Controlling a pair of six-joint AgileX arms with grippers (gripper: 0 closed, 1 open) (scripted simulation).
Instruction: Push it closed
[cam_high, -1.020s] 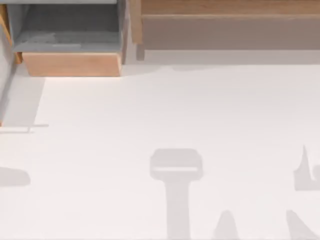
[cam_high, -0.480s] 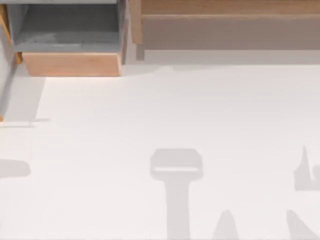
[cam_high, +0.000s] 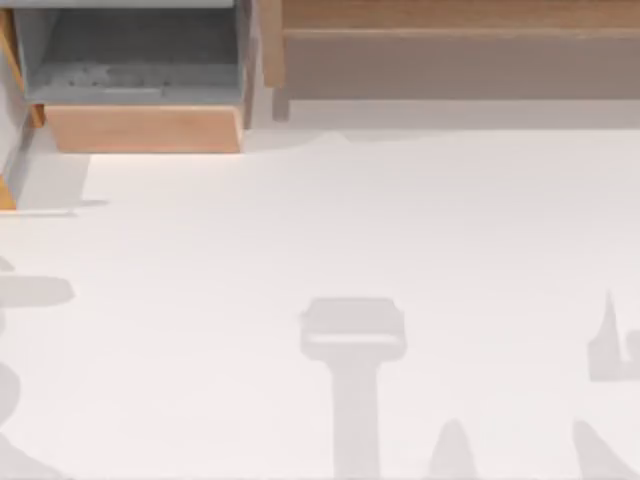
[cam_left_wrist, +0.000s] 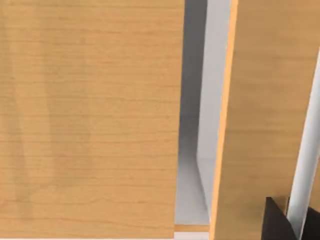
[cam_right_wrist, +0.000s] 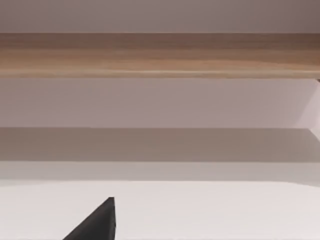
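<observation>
Close against a broad wood drawer front (cam_left_wrist: 90, 120), grain running level across it. Just beside that front, a narrow gap with pale grey inner walls (cam_left_wrist: 192, 150) and a grey floor. Beyond the gap from the drawer front, the cabinet door panel (cam_left_wrist: 265, 110), orange-brown, upright, thin lighter edge turned toward the gap. Against the panel's far low corner, the left gripper (cam_left_wrist: 295, 226): dark fingers (cam_left_wrist: 277, 225) flanking a pale grey strip.

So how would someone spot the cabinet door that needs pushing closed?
Start at the pulled-out drawer at the table's far left. The cabinet door is the thin upright panel left of it, at the picture's edge. Unlike the boxy drawer, it's flat, wood-edged, grey-faced.
</observation>
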